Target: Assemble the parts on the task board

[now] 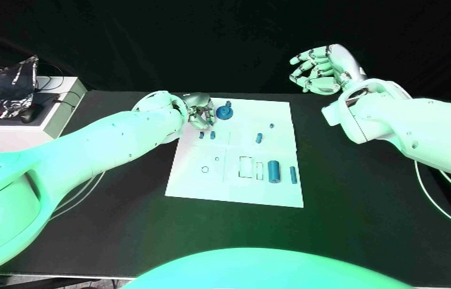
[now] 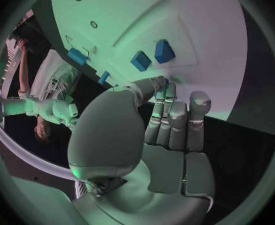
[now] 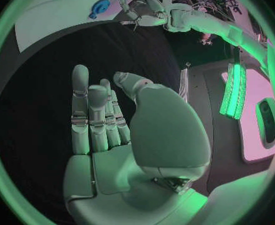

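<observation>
Silver left robot hand point(image 1: 197, 114), holding a small blue part, which it should pinch squarely, hovers upper left of the task board point(image 1: 282, 184) by a round blue part point(image 1: 225, 112); right robot hand point(image 1: 321, 69) hangs open upper right.

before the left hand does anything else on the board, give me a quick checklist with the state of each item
1. Left hand is at the task board, over its far left corner: ok.
2. Left hand holds a small blue part, judging by the left wrist view, where it shows between thumb and fingertips: ok.
3. Round blue part near that hand is upright: cannot tell.
4. Right hand is raised off the board, fingers apart and holding nothing: ok.
5. Blue cylinder lies on the near half of the board, away from both hands: ok.
6. Small blue parts ahead of the left fingers are unobstructed: ok.
</observation>
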Robot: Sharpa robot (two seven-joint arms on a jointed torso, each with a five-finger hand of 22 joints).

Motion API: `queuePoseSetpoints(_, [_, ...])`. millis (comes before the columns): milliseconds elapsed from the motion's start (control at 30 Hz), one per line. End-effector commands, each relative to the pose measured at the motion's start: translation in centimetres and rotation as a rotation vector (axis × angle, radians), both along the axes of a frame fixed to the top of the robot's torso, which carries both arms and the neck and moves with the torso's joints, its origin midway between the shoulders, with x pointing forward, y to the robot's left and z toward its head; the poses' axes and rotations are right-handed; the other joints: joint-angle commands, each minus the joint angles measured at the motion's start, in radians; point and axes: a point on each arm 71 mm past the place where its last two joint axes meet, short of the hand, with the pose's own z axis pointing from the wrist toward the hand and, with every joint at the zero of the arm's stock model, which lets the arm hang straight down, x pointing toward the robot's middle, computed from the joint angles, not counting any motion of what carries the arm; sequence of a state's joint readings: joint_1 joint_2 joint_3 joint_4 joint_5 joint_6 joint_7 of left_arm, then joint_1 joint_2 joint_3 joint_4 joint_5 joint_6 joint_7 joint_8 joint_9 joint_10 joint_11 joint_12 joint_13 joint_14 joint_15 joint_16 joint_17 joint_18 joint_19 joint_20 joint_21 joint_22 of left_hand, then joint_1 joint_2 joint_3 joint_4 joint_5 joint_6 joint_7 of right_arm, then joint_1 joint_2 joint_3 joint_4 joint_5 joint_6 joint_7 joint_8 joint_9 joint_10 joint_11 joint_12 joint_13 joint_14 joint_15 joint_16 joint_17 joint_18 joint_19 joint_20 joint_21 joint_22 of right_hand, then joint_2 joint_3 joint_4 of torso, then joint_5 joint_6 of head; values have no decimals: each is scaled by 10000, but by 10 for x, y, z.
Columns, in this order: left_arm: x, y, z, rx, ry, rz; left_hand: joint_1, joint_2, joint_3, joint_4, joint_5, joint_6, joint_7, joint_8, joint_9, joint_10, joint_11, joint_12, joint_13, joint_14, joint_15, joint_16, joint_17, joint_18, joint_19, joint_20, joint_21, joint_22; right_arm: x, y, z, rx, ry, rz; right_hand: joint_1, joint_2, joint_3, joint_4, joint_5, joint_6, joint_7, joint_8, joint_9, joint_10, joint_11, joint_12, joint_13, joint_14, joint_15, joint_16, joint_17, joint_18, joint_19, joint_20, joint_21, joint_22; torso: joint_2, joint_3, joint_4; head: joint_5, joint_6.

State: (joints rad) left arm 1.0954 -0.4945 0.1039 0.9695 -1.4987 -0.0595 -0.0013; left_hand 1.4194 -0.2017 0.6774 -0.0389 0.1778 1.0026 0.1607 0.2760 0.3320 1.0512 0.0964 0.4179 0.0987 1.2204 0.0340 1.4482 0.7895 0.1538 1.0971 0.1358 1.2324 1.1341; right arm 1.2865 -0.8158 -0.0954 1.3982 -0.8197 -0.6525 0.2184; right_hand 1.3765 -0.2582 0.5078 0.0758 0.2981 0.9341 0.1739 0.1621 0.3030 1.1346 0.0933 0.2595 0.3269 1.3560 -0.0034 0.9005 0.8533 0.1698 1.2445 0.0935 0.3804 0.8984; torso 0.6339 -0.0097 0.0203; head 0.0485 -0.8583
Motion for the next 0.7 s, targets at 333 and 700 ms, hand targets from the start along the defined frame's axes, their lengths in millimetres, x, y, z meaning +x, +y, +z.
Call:
queuePoseSetpoints(333, [-2, -2, -8, 190, 381, -55, -123, 7, -96, -2, -33, 54, -41, -22, 7, 38, 9, -12, 29, 25, -22, 17, -49, -160, -96, -19, -45, -100, -1, 1, 1, -35, -28, 161, -90, 30, 10, -83, 32, 51, 18, -78, 9, 93, -26, -108, -98, -2, 54, -93, 23, 106, 47, 34, -48, 22, 5, -7, -6, -41, -31])
queuePoseSetpoints(700, [-3, -4, -8, 38, 191, -159, -126, 69, -177, -33, -41, 89, -82, -41, 15, 117, -46, 122, 147, 104, -60, 76, 124, -179, -29, -44, -4, -40, -1, 0, 1, -39, -27, 145, -90, 30, 10, -83, 32, 51, 18, -78, 9, 93, -26, -108, -98, -2, 54, -93, 23, 106, 47, 34, -48, 22, -2, -2, 5, -56, -32])
